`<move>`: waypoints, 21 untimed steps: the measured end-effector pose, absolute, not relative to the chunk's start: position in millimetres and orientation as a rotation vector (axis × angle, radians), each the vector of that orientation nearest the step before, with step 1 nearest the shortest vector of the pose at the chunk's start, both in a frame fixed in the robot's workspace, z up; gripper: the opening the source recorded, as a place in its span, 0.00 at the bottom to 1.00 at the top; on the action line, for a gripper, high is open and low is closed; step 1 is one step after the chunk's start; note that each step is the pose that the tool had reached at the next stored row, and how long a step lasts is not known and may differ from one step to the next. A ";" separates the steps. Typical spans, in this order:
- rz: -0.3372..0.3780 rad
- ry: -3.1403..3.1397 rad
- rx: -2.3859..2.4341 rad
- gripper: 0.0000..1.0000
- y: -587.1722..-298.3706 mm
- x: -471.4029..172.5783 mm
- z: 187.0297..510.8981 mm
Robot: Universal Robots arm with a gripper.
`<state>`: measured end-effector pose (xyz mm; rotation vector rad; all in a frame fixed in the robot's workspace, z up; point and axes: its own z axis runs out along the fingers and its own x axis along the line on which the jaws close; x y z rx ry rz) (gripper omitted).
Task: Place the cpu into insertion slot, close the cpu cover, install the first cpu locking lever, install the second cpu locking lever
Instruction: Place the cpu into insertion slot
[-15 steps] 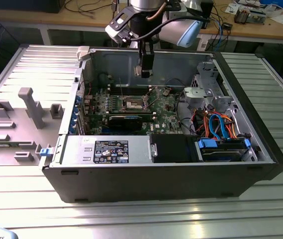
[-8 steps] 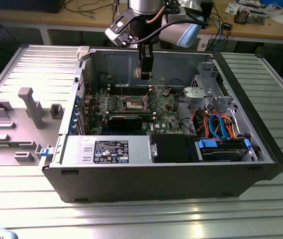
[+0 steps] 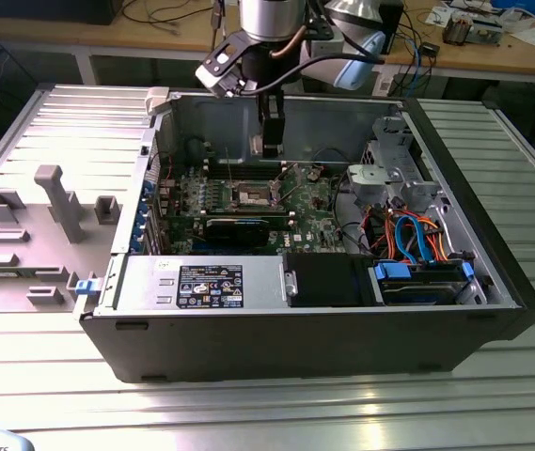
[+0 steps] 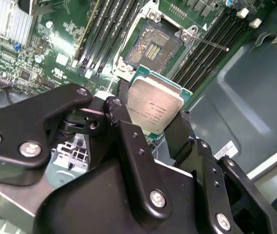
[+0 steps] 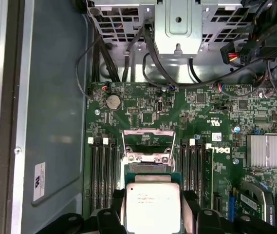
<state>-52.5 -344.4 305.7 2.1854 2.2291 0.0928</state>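
Clamping the cpu point(image 4: 155, 103) by two opposite edges in the hand point(image 4: 150, 117), metal face outward. Hovering clear of the green board point(image 4: 60, 61), with the insertion slot point(image 4: 153, 46) (bare, nothing seated) just ahead and below.

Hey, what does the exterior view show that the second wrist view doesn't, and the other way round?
Exterior view: the whole open computer case, its blue and orange cables, and a grey fixture tray at the exterior view's left. Second wrist view: the cpu clamped between black fingers. Both: the gripper, the green motherboard and the open insertion slot.
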 end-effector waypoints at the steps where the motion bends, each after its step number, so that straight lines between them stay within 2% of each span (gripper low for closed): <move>1: 0.093 2.224 2.190 0.54 -344.4 -52.7 303.9; 21: 0.093 2.214 2.200 0.54 -344.4 -53.3 292.6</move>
